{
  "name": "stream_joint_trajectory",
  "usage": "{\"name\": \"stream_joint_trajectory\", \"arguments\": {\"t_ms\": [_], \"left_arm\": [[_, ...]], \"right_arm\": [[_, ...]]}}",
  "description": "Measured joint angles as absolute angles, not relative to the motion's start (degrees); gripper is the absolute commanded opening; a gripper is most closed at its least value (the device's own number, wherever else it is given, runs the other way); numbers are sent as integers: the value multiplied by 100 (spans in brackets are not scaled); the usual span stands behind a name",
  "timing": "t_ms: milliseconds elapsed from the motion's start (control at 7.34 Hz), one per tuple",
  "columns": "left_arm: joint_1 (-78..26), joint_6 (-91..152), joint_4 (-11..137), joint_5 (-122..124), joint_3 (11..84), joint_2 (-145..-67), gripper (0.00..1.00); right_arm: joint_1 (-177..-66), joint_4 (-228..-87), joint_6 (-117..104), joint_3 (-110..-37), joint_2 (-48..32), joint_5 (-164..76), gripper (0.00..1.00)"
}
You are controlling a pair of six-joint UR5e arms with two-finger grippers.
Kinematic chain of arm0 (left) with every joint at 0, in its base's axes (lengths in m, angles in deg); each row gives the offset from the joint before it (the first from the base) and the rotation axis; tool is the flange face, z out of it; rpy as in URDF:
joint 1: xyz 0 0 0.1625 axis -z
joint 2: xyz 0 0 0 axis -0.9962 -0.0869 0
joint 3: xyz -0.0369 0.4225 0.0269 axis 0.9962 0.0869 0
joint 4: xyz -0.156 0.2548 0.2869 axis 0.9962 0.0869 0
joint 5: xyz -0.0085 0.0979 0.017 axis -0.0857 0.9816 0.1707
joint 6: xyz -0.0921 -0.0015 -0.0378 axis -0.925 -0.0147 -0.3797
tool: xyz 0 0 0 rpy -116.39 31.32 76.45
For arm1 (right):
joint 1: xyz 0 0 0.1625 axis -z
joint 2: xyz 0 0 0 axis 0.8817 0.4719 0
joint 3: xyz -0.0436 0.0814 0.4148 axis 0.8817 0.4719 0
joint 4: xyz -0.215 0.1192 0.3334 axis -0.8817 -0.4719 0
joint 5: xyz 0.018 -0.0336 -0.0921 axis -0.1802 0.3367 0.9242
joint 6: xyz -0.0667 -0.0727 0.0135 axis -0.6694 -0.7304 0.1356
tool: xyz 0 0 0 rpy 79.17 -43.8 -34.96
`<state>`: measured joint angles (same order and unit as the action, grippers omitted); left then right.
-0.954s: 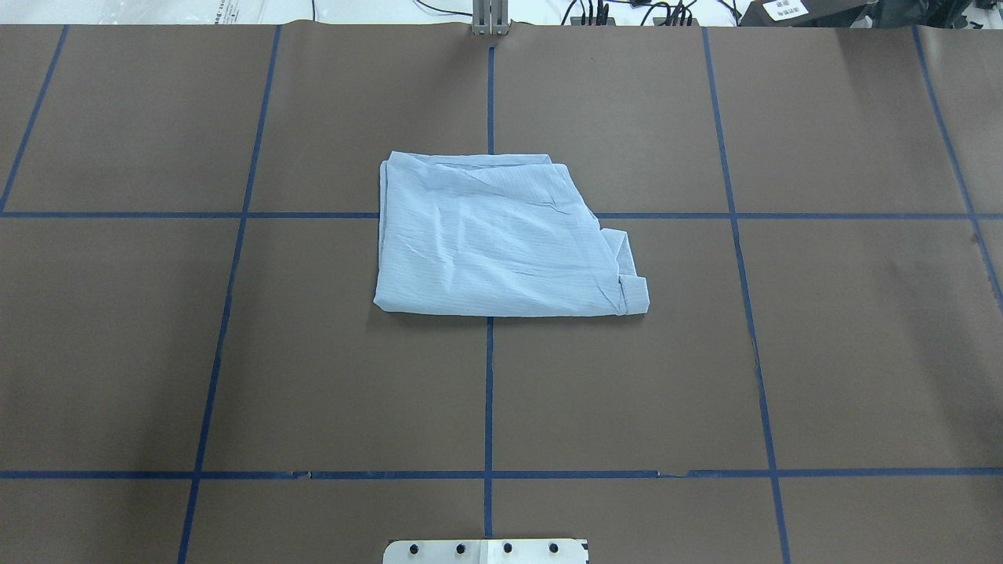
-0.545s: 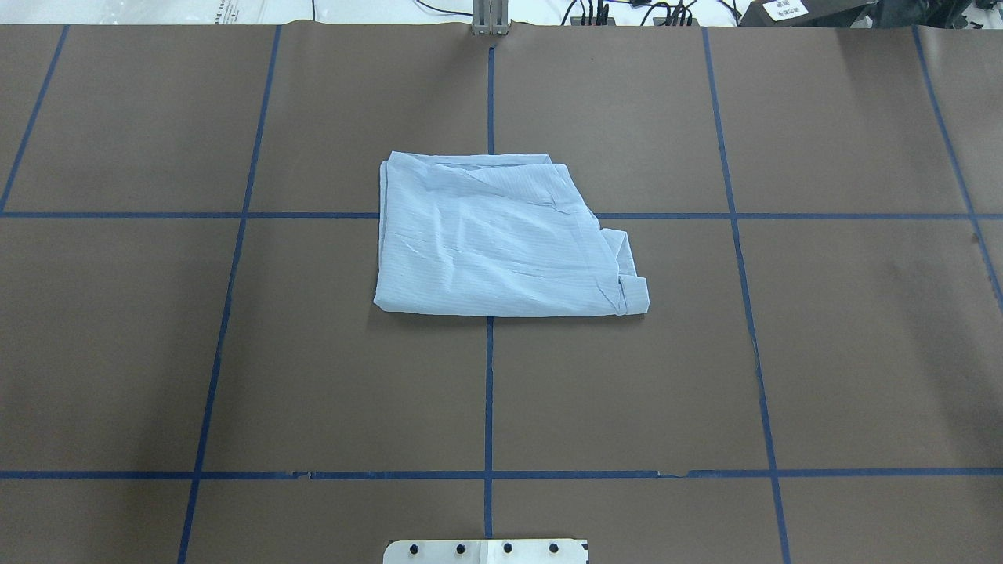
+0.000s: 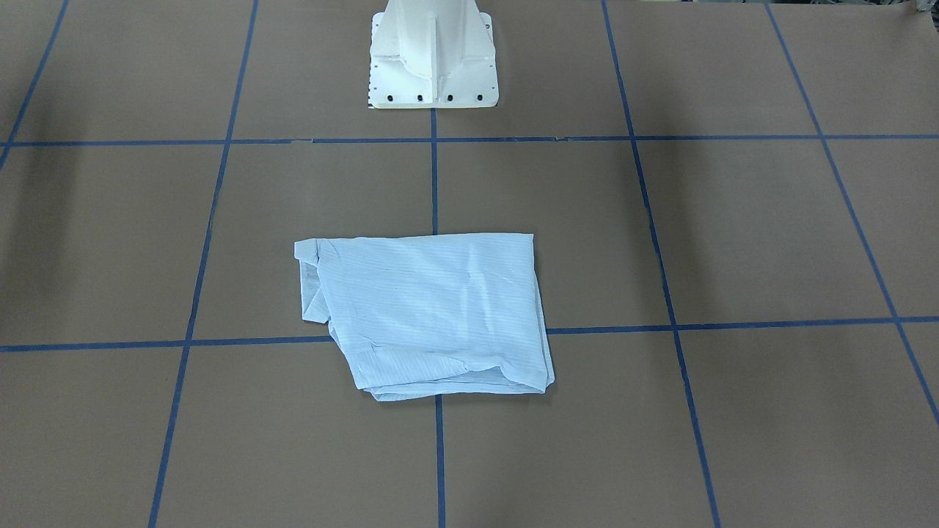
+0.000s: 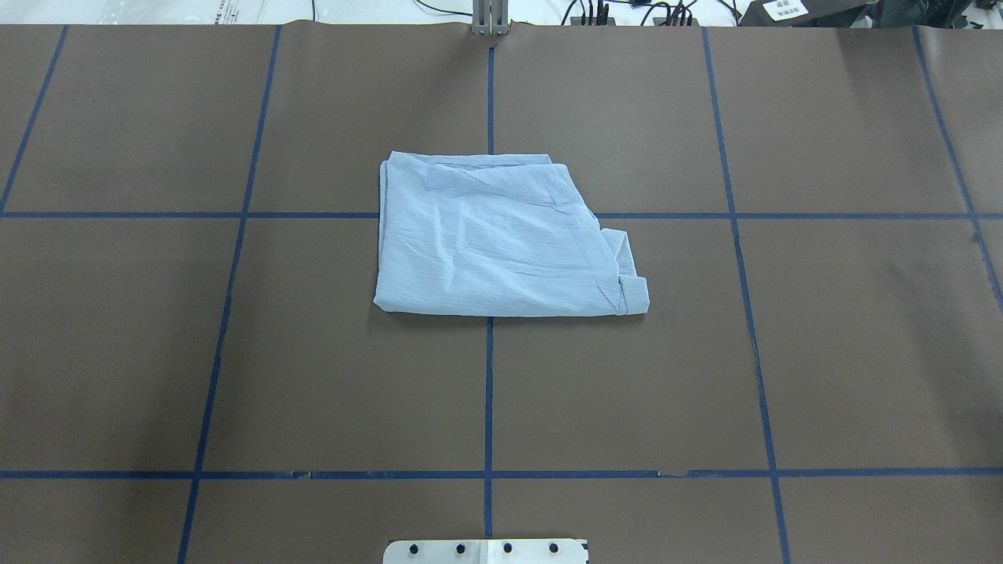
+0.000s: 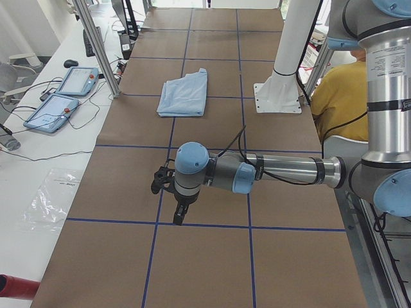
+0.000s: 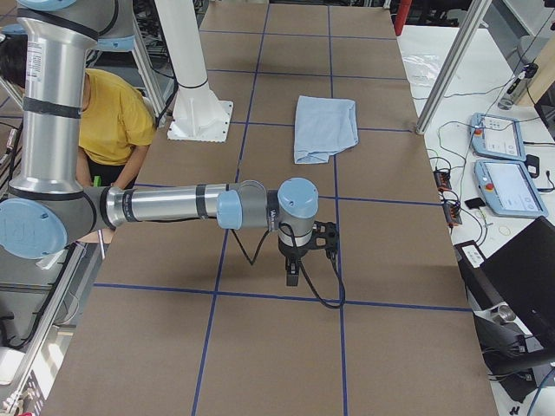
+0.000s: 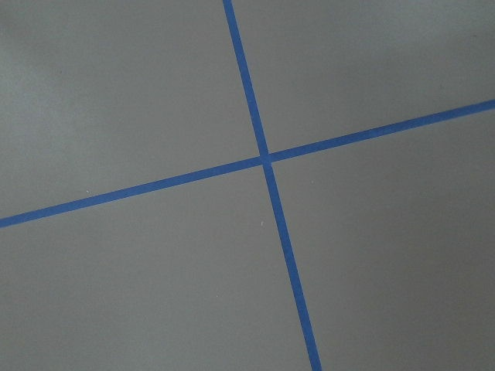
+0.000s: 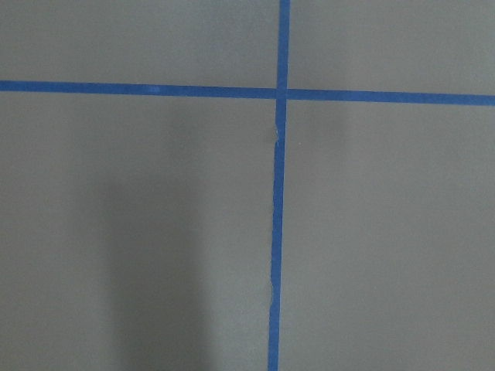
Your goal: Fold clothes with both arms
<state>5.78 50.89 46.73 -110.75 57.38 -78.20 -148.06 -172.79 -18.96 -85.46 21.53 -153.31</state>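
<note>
The pale-blue shirt [image 4: 501, 243] lies folded into a rough rectangle at the middle of the brown mat, with a small flap at its right edge; it also shows in the front view [image 3: 433, 308] and both side views [image 5: 184, 95] [image 6: 325, 126]. Neither arm shows in the overhead or front view. My left gripper [image 5: 178, 215] hangs well above the mat far from the shirt, pointing down. My right gripper [image 6: 293, 276] does the same at the other end. Both are open. Both wrist views show only mat and blue tape.
The white pedestal [image 3: 433, 59] stands at the robot's side of the mat. Blue tape lines [image 4: 489, 392] grid the mat. Teach pendants [image 5: 64, 93] lie on the side table. A person in yellow [image 6: 104, 113] sits behind the robot. An aluminium post [image 5: 96, 45] stands at the far edge.
</note>
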Motion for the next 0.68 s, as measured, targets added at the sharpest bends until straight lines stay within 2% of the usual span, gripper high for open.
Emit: {"name": "stream_joint_trajectory", "arguments": {"t_ms": [681], "left_arm": [[578, 5089, 4677, -11075, 5750, -7866, 100]], "right_arm": [[-14806, -17286, -1889, -8545, 2162, -15342, 100]]}}
